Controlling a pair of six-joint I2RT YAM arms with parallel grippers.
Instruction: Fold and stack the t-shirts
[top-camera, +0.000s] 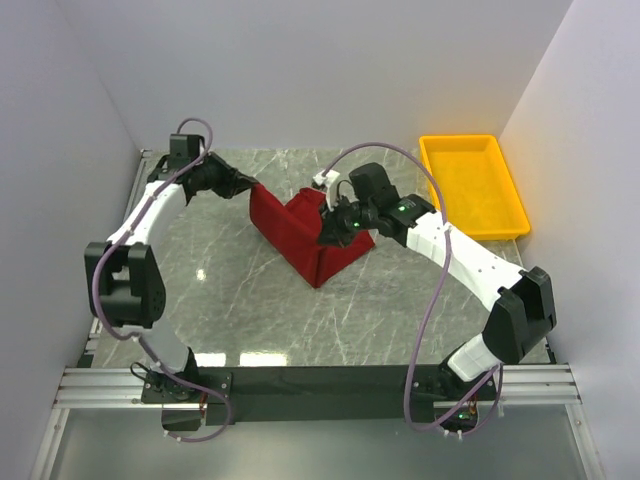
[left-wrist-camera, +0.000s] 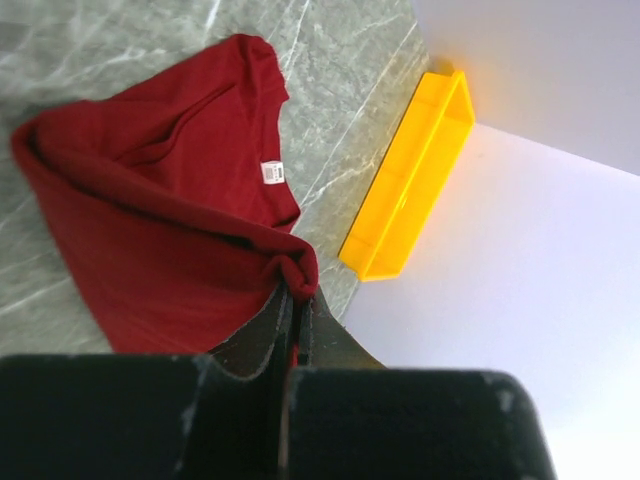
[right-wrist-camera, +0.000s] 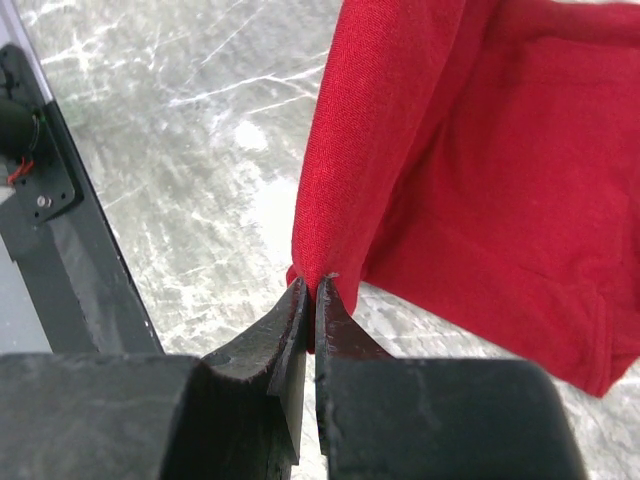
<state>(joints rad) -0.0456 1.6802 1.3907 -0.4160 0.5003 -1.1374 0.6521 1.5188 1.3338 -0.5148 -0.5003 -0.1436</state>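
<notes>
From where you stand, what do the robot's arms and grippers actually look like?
Both are alike. The left arm and right arm have white links between chunky black joints. A greyish-purple cable loops along each one. The left gripper and right gripper are black, with two wedge-shaped fingers tapering to thin tips. Small green lights glow near the right wrist.

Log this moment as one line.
left jaws: shut on t-shirt | right jaws: shut on t-shirt | t-shirt: held by two edges, rest on table | yellow tray: apart
</notes>
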